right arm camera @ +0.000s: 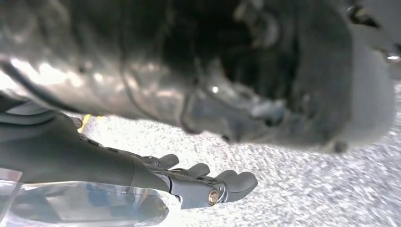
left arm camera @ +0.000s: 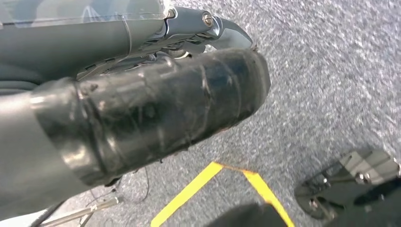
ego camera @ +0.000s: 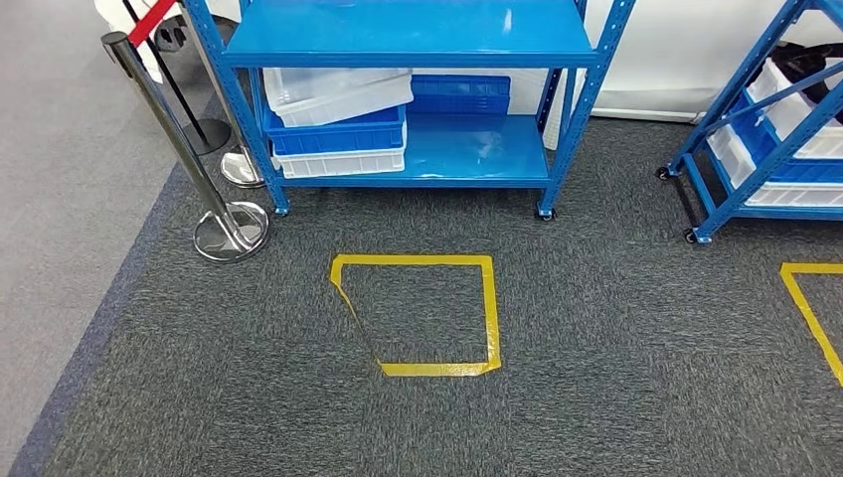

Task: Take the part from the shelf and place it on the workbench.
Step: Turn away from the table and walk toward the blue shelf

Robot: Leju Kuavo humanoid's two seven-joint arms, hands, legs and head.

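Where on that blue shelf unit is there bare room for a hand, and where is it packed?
On the blue shelf unit, the top shelf looks bare. On the lower shelf, the right part, between the stacked bins and the right post, is free. The left part is crowded with white and blue bins, one more blue bin standing behind.

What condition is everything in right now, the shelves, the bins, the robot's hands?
Blue shelf: standing on the carpet, top level bare.
Clear bin: tilted, on top of the stacked bins.
Blue bin: stacked on a white bin.
Yellow tape square: stuck on the floor.
Left hand: holds nothing visible.
Right hand: holds nothing, fingers extended.
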